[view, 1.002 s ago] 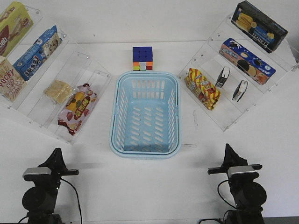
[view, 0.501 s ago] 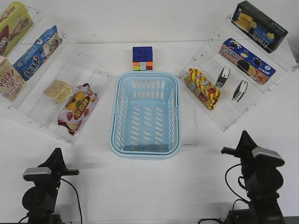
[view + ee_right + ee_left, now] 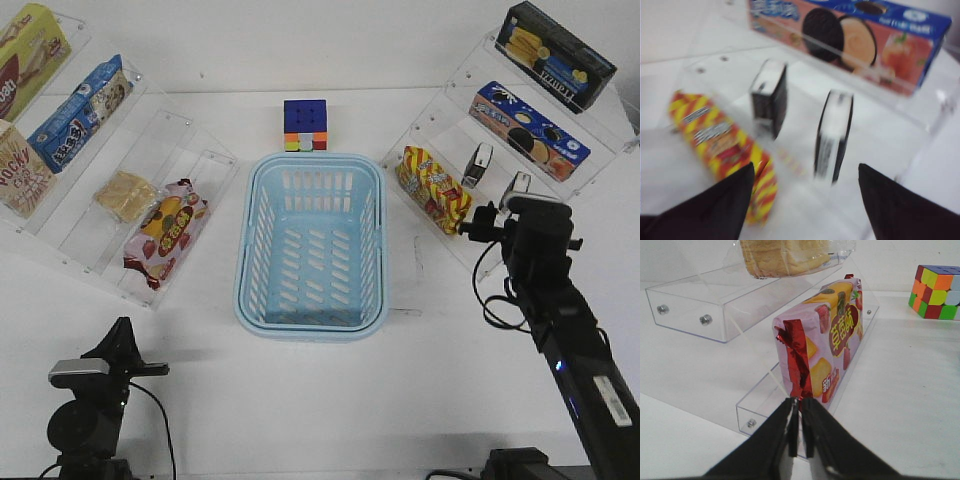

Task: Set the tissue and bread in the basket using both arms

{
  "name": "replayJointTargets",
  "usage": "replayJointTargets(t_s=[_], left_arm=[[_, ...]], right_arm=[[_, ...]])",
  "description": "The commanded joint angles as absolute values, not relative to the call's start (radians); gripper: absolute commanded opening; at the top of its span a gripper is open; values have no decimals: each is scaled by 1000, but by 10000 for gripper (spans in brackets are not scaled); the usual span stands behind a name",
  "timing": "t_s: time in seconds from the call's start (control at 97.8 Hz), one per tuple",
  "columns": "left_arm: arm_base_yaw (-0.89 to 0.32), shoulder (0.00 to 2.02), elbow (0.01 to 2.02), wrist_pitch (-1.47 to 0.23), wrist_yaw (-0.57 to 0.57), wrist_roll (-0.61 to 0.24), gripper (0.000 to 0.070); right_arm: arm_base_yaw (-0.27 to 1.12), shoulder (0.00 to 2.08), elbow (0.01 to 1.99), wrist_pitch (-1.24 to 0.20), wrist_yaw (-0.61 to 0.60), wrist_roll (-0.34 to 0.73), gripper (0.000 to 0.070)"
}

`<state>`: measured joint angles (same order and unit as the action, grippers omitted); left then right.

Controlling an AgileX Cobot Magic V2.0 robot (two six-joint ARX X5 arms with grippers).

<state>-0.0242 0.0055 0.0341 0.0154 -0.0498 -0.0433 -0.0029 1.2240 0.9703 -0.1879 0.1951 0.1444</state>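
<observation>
The right gripper point(image 3: 805, 200), jaws spread, faced two tissue packs point(image 3: 833, 135); the snack bag point(image 3: 725, 145) beside them risked a knock. The left gripper point(image 3: 800, 427) sat pressed together.

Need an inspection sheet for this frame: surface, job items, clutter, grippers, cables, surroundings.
Surface: white table, no spills seen.
Job items: basket at centre, nothing in it; bread on the left acrylic rack; two tissue packs upright on the right acrylic rack.
Clutter: puzzle cube behind the basket; strawberry snack bag on the left rack; red-yellow snack bag and blue cookie box on the right rack.
Grippers: left gripper shut, holding nothing, near the strawberry bag; right gripper open, facing the tissue packs.
Cables: black leads on the arms, clear of items.
Surroundings: nothing seen.
</observation>
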Motion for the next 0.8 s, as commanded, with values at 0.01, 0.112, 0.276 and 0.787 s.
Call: replayJointTargets(t_s=[0.01,0.112,0.276,0.787], left_arm=[[-23,4,14,31,-48,-46,1],[-23,4,14,31,-48,-46,1],[-24,4,14,31,-48,-46,1],[-23,4,14,31,-48,-46,1]], right_arm=[[-23,1312,1024,-169,207,115,476],[-47,1401,1073,-145,184,115,461],[-71,1504,1121,-141,163,116,306],[-27,1184,1126,-231,12,166,0]])
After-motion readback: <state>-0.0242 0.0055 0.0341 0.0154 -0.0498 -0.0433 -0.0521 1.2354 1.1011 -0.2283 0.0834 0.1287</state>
